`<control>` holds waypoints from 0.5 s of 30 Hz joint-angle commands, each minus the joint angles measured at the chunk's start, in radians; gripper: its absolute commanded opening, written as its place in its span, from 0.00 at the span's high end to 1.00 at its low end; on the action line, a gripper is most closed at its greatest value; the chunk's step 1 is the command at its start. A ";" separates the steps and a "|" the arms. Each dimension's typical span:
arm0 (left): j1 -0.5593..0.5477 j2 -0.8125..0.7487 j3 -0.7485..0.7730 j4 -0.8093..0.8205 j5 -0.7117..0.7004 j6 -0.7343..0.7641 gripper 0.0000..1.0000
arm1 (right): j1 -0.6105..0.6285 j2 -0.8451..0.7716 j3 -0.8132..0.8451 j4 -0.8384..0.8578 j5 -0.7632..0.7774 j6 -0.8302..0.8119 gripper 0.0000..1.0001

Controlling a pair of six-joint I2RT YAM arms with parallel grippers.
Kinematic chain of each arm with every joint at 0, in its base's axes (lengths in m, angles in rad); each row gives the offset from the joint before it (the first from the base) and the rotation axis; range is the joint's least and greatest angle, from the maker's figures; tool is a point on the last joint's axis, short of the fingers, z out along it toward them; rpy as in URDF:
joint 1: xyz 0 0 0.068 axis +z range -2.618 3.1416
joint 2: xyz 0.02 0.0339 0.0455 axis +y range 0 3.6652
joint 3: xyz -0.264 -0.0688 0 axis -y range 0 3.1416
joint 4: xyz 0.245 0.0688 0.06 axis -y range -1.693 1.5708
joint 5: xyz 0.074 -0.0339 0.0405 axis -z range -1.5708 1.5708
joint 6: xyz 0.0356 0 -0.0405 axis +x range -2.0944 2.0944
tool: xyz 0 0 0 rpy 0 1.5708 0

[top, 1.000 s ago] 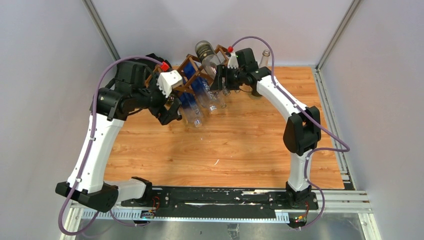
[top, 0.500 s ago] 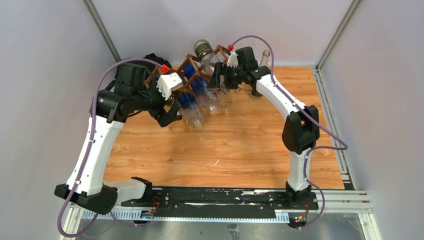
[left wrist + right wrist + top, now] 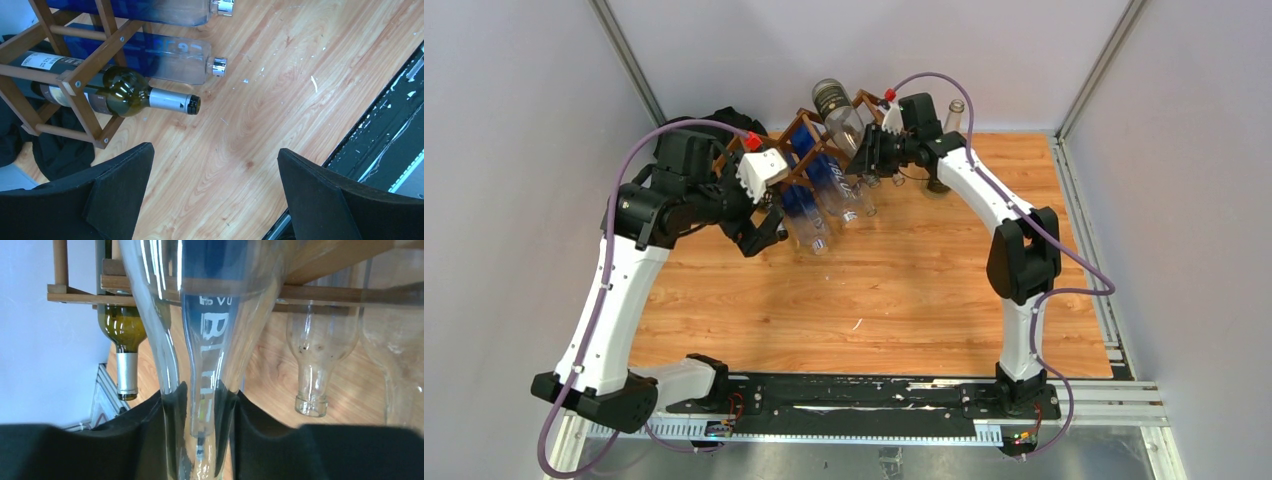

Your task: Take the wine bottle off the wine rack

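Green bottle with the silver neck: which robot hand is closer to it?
Left. The left gripper hangs open above the green bottle; the right gripper is farther along the wine rack, around a clear bottle by its neck.

One dark brown wooden lattice wine rack [image 3: 70,80]. One dark green glass wine bottle [image 3: 122,90], silver foil neck. Two blue-tinted clear bottles [image 3: 165,55] [image 3: 165,10], silver caps. At least three colourless glass bottles [image 3: 155,315] [image 3: 312,355] [image 3: 400,340]; full total unclear. Two white-and-black robot arms [image 3: 619,290] [image 3: 984,190].

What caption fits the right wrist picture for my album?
Right gripper straddling a clear bottle by its neck, below the wine rack, green bottle beside.
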 commanded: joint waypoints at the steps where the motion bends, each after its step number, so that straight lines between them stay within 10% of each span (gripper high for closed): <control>1: 0.007 -0.025 -0.020 -0.001 0.029 0.015 0.00 | 0.004 -0.044 -0.050 0.083 -0.038 0.032 0.87; 3: 0.007 -0.031 -0.031 -0.001 0.037 0.027 0.00 | 0.004 -0.082 -0.112 0.141 -0.030 0.045 1.00; 15: 0.007 -0.068 -0.118 0.001 0.045 0.187 0.00 | 0.000 -0.368 -0.419 0.473 -0.089 0.126 1.00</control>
